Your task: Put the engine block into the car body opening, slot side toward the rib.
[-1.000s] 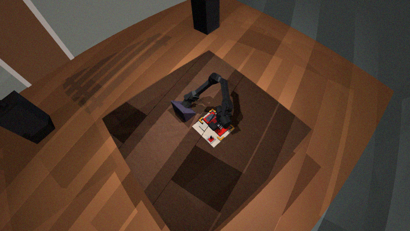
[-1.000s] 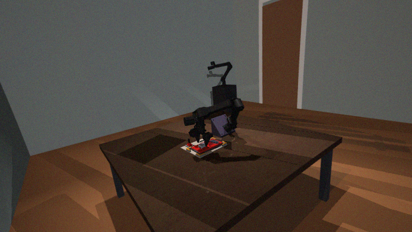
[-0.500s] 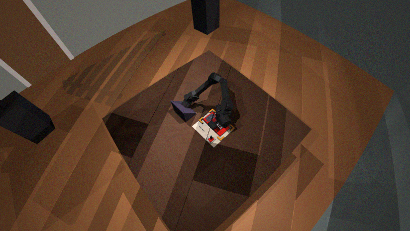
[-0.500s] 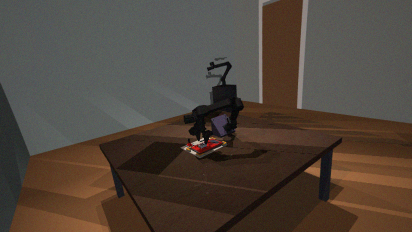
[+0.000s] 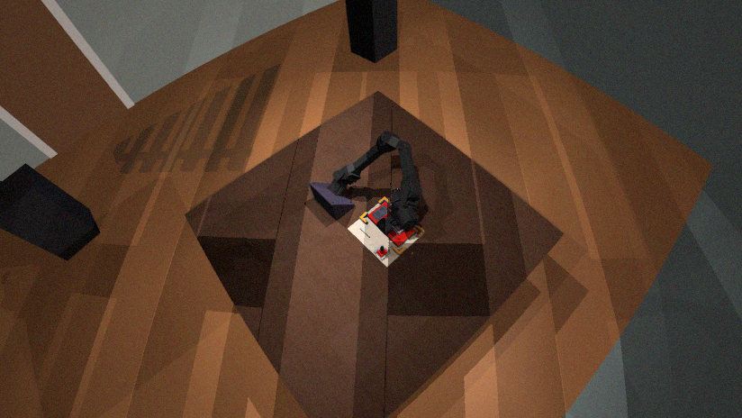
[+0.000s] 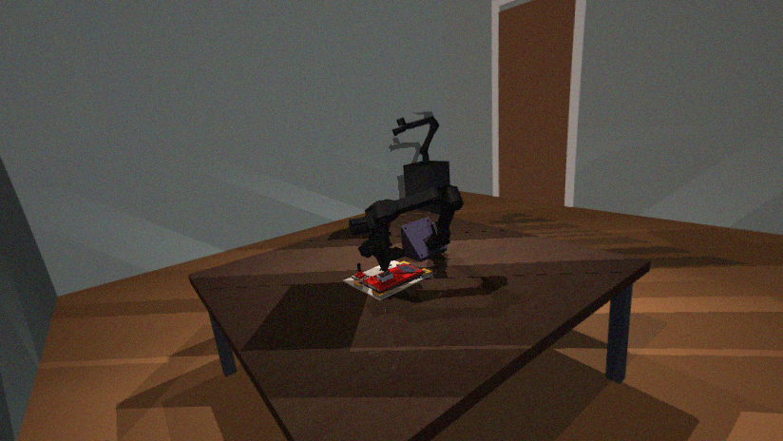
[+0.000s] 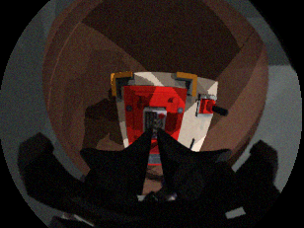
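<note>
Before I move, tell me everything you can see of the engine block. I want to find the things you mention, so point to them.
The engine block (image 6: 385, 277) (image 7: 154, 117) is a small grey, boxy piece, metallic-looking, with darker detail and a reddish spot on top. It lies top up over the red car body (image 5: 401, 237) (image 6: 403, 277) (image 7: 133, 128), roughly midway across its width. The closed gripper (image 6: 384, 270) (image 7: 153, 129) has its tips right at one edge; whether they touch, or it's fully seated, I can't tell.

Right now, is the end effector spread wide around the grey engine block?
No, in the wrist view the end effector's tips meet at the engine block's near edge.
</note>
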Robot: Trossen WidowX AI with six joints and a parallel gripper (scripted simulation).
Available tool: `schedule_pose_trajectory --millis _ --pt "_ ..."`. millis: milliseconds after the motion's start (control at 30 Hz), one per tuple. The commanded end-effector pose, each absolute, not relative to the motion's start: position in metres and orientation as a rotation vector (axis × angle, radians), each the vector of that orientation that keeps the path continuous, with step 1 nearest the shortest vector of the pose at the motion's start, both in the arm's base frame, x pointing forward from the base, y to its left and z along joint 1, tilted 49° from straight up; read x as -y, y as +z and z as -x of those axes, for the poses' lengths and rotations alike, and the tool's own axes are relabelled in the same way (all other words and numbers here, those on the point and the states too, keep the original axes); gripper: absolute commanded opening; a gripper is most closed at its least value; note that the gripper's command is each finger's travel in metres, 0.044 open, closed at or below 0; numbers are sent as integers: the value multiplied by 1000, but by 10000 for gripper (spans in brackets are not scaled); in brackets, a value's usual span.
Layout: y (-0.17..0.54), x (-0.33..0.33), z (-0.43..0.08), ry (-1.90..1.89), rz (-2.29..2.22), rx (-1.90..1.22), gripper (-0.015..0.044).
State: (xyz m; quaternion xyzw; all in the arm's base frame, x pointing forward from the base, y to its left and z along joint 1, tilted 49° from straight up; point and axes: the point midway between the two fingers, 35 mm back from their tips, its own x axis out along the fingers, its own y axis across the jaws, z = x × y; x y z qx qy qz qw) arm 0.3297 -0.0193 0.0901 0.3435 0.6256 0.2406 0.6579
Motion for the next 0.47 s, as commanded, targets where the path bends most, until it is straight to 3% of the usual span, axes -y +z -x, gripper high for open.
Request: schedule_pose_trajectory --millis 0,433 --pt "90 20 -330 546 -769 -1416 0" --pt "90 20 -330 546 -769 -1416 0"
